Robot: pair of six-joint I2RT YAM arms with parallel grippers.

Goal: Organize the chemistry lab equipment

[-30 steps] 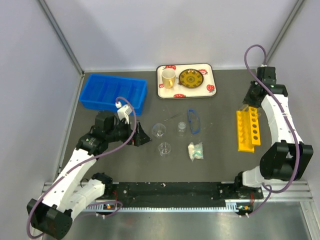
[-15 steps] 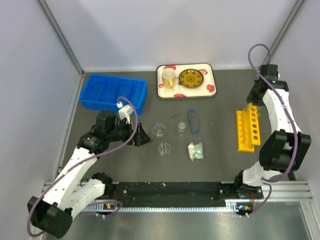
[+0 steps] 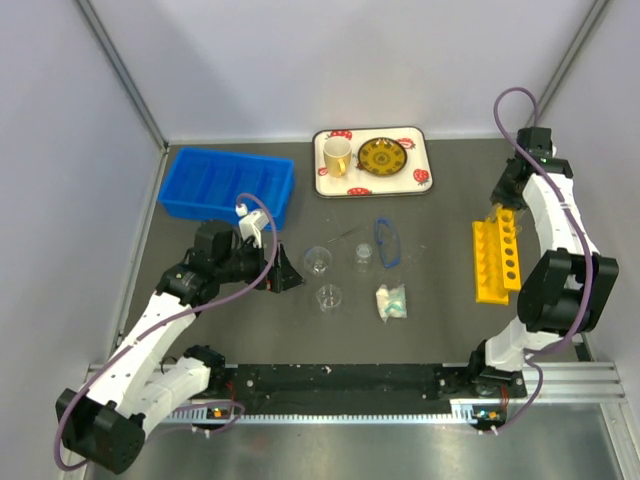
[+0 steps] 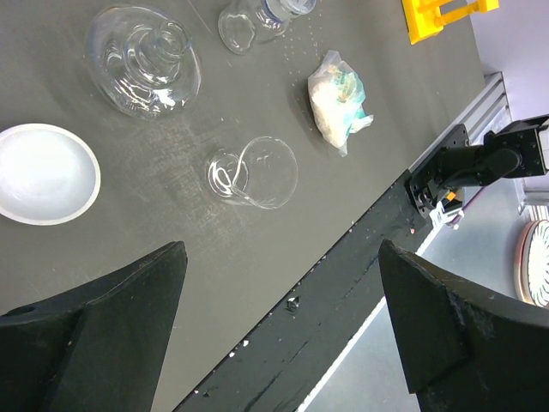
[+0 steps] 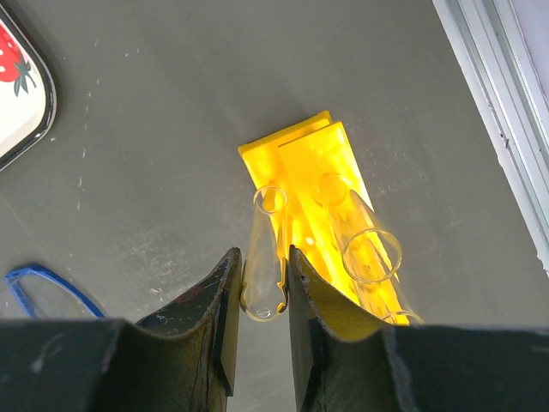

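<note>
- One thin clear tube (image 5: 262, 257), pinched in right jaws, centre frame, awaits racking above yellow rack (image 5: 300, 163).
- Left jaws wide open, empty.
- Next: align with free hole, lower.

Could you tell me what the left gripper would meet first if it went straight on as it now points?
Probably the nearest beaker, which stands roughly centred ahead of the open left gripper. The packet lies farther on, to the right. Height is unclear, so it might pass over.
</note>
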